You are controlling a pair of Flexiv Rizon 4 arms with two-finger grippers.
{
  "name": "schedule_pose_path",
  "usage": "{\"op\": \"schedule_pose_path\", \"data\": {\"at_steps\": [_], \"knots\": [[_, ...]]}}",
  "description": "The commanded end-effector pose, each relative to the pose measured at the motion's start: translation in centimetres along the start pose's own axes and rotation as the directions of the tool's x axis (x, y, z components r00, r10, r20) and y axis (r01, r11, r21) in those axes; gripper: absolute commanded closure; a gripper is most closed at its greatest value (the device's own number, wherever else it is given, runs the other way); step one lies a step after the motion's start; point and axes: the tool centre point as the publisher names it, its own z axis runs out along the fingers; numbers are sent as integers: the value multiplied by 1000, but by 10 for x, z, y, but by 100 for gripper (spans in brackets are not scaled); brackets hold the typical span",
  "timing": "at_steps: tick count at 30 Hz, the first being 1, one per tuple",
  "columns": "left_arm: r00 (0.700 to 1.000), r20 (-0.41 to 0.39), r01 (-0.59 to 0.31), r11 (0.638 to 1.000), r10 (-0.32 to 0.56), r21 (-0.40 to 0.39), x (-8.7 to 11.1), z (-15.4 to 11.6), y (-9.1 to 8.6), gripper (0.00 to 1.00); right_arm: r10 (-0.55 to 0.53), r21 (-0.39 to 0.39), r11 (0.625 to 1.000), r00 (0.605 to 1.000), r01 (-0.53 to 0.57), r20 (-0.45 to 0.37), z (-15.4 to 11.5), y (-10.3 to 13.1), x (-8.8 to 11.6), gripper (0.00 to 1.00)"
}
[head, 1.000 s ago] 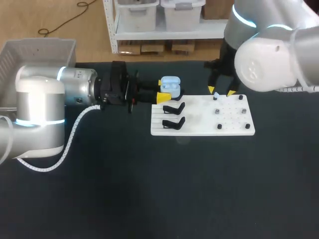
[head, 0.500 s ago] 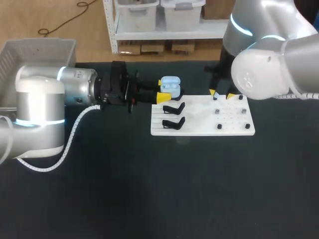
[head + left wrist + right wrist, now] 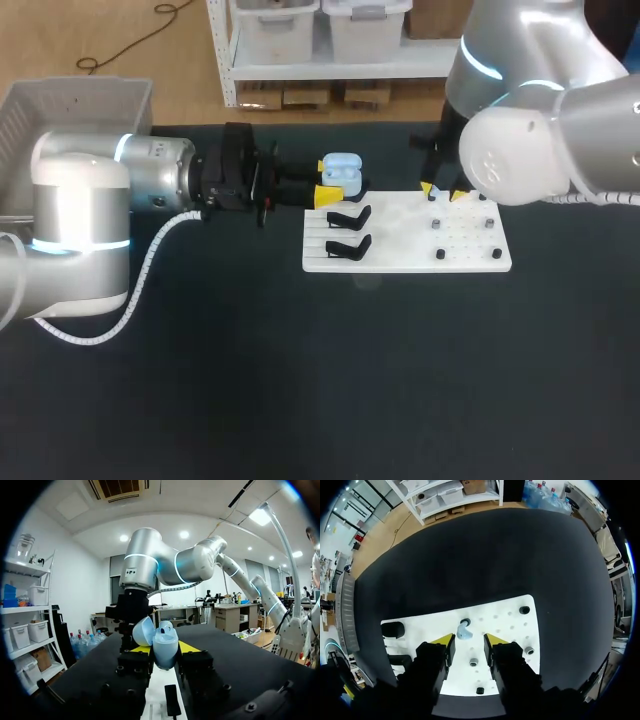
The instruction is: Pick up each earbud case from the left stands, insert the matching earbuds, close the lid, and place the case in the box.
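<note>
Left arm: is lying level, its wrist left of the white board.
Left gripper: fingers are pressing the open earbud case from two sides at the board's far-left corner.
Right arm: is hanging over the board's far edge.
Right gripper: fingers are standing apart, pointing down.

The left gripper clamps a pale blue earbud case between its two yellow tips, one pressed to each side. The case stands upright with its rounded lid swung open and leaning off to one side. Under the gripper a white board lies on the dark table, with a narrow black stand on it. Ahead of the case, the silver right arm comes down towards the table, its black wrist part just behind the open lid and its lower end hidden by the case.
</note>
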Motion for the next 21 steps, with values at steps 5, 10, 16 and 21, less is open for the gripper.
{"op": "schedule_pose_path", "data": {"at_steps": [5,10,16,21], "knots": [[1000,1,-3,1000,3,-5,0,0,-1,100,10,-5,1000,1000,-10,10,4,3,-6,67],[1000,1,-3,1000,3,-5,0,0,-1,100,19,-2,1000,1000,-19,6,7,1,-6,69],[1000,1,-3,1000,3,-5,0,0,-1,100,26,-4,1000,1000,-26,2,8,1,-6,71],[1000,1,-3,1000,3,-5,0,0,-1,100,29,-6,1000,1000,-29,-2,10,2,-7,73]]}}
